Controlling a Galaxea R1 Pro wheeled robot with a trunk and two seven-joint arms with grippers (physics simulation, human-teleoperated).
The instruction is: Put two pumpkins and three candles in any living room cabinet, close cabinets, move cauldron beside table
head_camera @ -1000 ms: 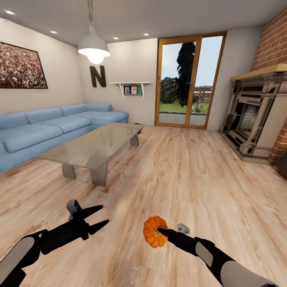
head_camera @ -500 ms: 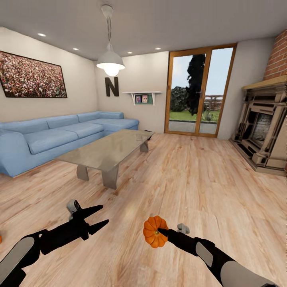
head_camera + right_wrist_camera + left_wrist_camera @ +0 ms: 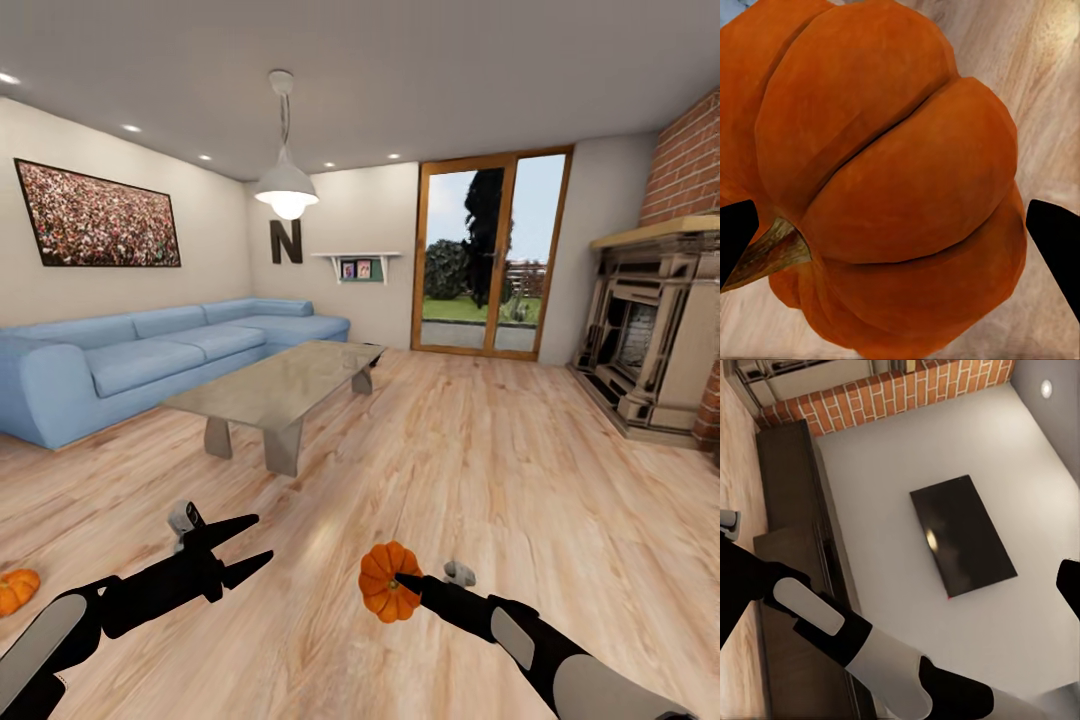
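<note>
**Inspector:** Living room first — what do you have?

**Operator:** Pale plank floor [image 3: 480,470], blue sofa [image 3: 150,355] along the wall, the glass-topped table [image 3: 280,385] before it, a fireplace [image 3: 650,350] at the room's right. On the head view my right gripper [image 3: 400,582] is pinching one pumpkin [image 3: 385,595] in the air, low in front of me. My left gripper [image 3: 245,545] carries nothing, its fingers spread.

**Inspector:** Progress?

**Operator:** Early, by my judgement. One pumpkin is in hand but not stowed; the second pumpkin [image 3: 17,590] lies on the floor well off to my left. I cannot see candles or the cauldron, so I take those steps as outstanding.

**Inspector:** Do the wrist cameras add anything?

**Operator:** Yes. The left wrist view takes in the long dark cabinet [image 3: 791,495] along a grey wall under a flat black screen [image 3: 961,534], with brickwork [image 3: 892,394] at one end — I cannot tell whether its drawers are shut. The right wrist view gives the held pumpkin close up, its stem [image 3: 772,251] lying sideways toward one dark fingertip [image 3: 1057,240].
</note>
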